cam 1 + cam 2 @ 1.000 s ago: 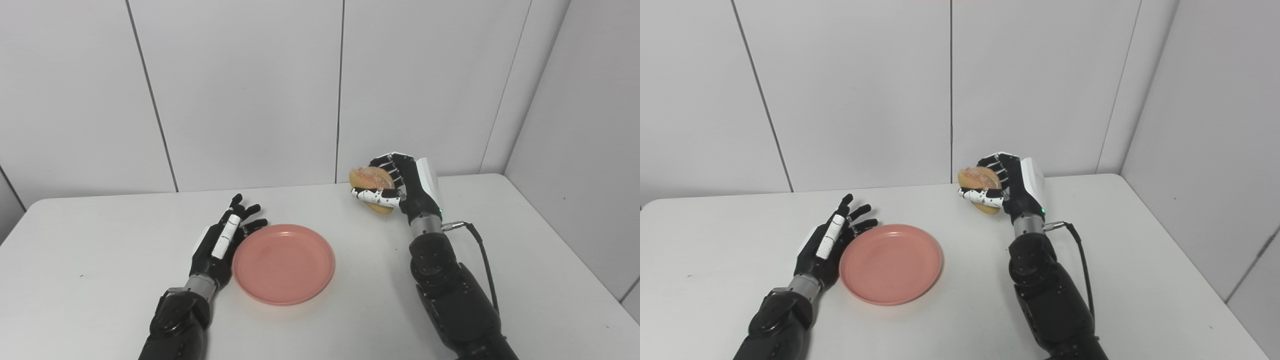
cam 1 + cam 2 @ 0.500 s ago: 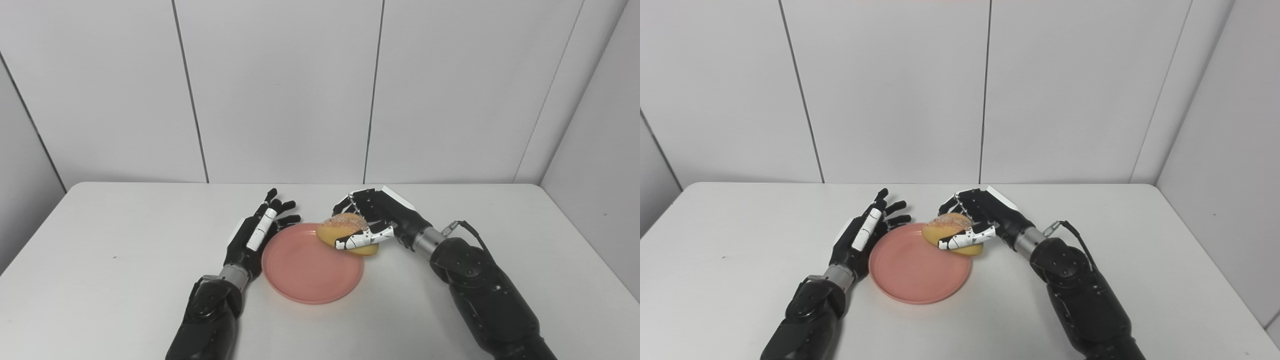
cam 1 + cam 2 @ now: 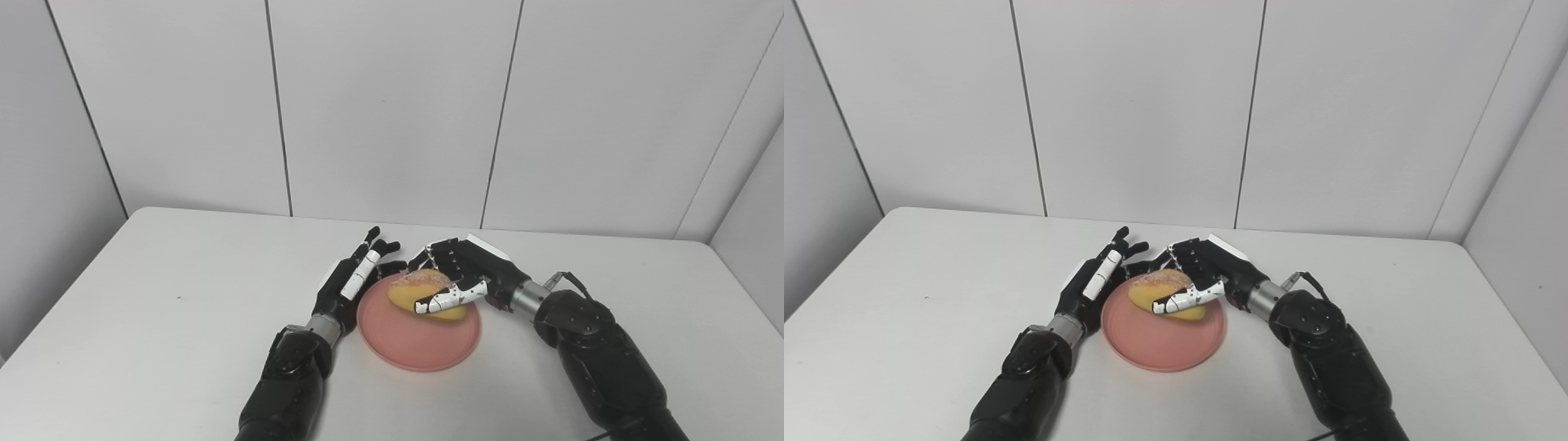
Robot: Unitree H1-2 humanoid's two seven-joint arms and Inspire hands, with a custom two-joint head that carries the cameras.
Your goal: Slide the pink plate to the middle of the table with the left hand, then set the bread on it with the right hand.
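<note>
In the left eye view, the pink plate sits about mid-worktop, so I judge the slide done. My left hand lies just beside the plate's left rim, fingers spread and holding nothing; whether it touches the rim I cannot tell. My right hand is wrapped around the bread roll, thumb across its near side, over the far part of the plate.

In the right eye view, the roll appears low over the plate, perhaps touching it; I cannot be sure. My right hand is clasped on it, my left flat and splayed beside the rim. What is left, I judge: settle the roll, let go, withdraw.
</note>
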